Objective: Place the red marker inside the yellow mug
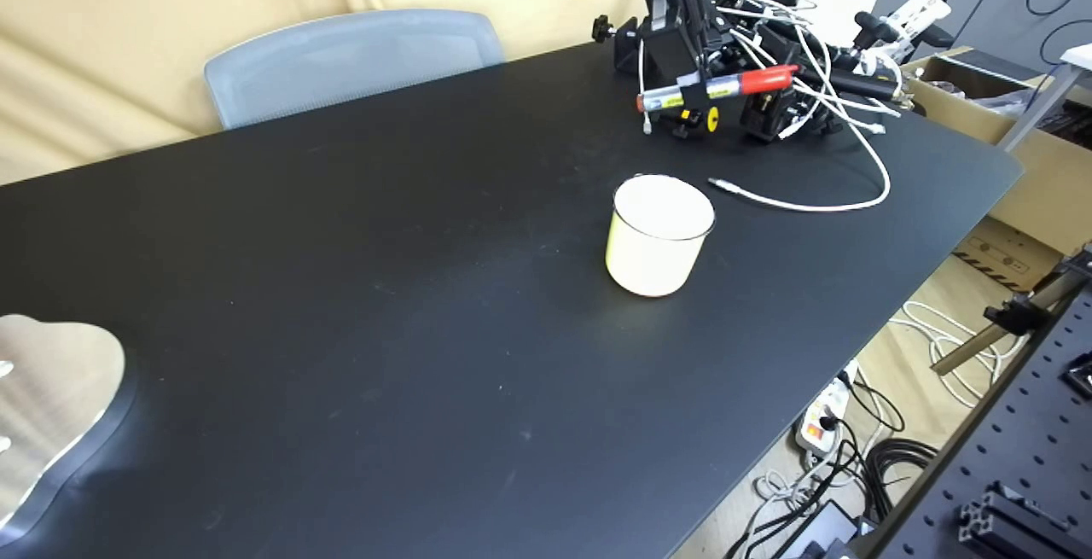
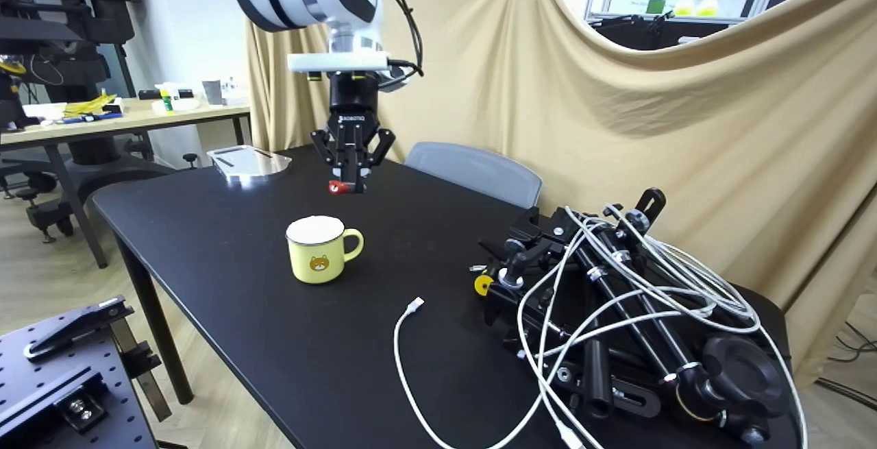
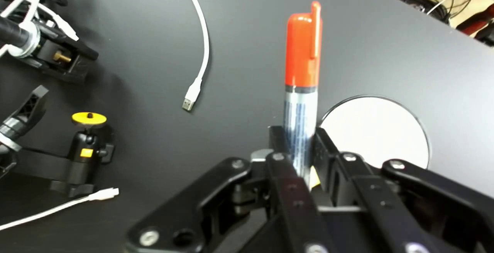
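The red marker has a red cap and a whitish-silver barrel. It shows in both exterior views (image 1: 768,79) (image 2: 339,188) and in the wrist view (image 3: 301,52). My gripper (image 1: 695,96) (image 2: 351,187) (image 3: 299,141) is shut on its barrel and holds it roughly level, above the table. The yellow mug (image 1: 650,262) (image 2: 305,257) stands upright on the table, pale yellow with a white inside and a bear picture. Its open mouth (image 3: 380,129) lies beside and below my right finger in the wrist view. Part of the mug is hidden behind the gripper there.
A heap of black clamps and stands (image 1: 682,38) (image 2: 603,312) with white cables lies on the black table (image 1: 384,354). A loose cable end (image 1: 725,186) (image 2: 414,305) (image 3: 192,94) lies near the mug. A shiny metal plate (image 1: 51,388) (image 2: 250,161) sits at the table's far end.
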`<state>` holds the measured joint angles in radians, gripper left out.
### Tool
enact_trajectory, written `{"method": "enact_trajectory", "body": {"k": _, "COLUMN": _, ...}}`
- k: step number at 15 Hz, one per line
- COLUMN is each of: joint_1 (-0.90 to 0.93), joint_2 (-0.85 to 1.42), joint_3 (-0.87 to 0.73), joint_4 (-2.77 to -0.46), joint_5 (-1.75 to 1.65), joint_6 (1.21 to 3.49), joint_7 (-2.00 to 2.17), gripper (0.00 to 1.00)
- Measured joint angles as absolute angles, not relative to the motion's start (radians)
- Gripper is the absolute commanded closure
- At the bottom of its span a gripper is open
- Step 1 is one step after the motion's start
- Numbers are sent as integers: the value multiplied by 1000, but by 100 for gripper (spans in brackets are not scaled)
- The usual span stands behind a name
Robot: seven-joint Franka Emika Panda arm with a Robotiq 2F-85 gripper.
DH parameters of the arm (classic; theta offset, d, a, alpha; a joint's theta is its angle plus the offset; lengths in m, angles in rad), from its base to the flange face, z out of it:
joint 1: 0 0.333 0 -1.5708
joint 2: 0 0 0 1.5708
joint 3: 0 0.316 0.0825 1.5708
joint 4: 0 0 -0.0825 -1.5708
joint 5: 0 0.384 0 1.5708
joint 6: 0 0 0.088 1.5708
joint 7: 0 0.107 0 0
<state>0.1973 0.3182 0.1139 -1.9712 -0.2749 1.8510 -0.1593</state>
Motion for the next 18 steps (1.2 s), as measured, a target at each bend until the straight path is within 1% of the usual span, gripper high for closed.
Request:
{"method": "enact_trajectory", "body": {"k": 4, "joint_1": 221, "joint_2": 327, "joint_3": 161, "joint_4": -1962, "joint_5": -265, "joint_6": 1717, "joint_7": -160, "gripper": 95}}
{"method": "enact_trajectory", "body": {"k": 7, "joint_1": 231, "joint_2": 340, "joint_3": 183, "joint_4": -1962, "joint_5": -247, "joint_6": 1667, "joint_7": -160, "gripper": 95}}
{"method": "enact_trajectory", "body": {"k": 18, "joint_1": 204, "joint_2": 457, "joint_3": 177, "joint_4": -1926, "joint_5": -236, "joint_6": 1718, "joint_7": -207, "gripper": 95}}
